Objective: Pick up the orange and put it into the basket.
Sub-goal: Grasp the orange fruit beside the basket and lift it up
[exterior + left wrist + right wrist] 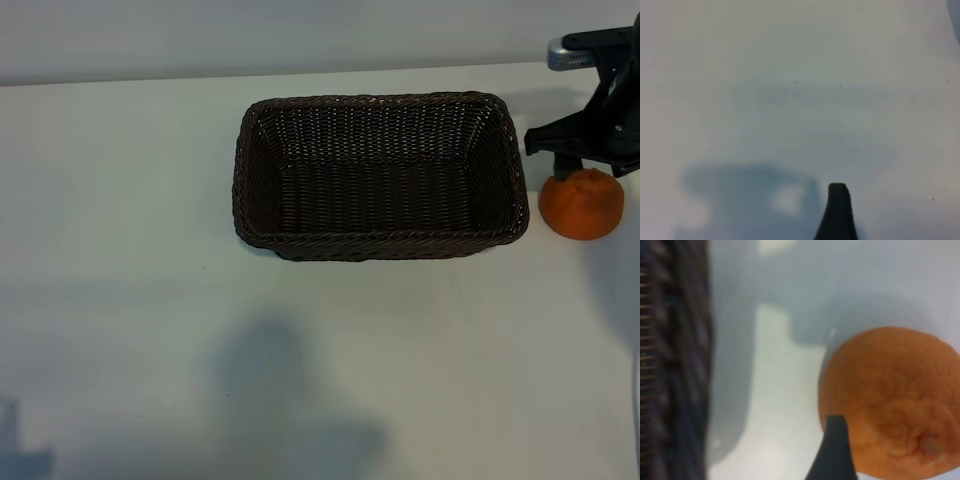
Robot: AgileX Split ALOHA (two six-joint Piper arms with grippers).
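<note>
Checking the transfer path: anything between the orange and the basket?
Nothing visible. The small round orange fruit sits on bare white table just beside the dark brown woven wicker basket, whose inside looks empty.

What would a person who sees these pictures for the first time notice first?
Most striking is the dark brown woven basket, empty, in the middle of the white table. Next comes the bright orange, which sits on the table just beside the basket's right end. The right gripper, black and open, hangs directly above the orange at the picture's right edge, with nothing in it.
</note>
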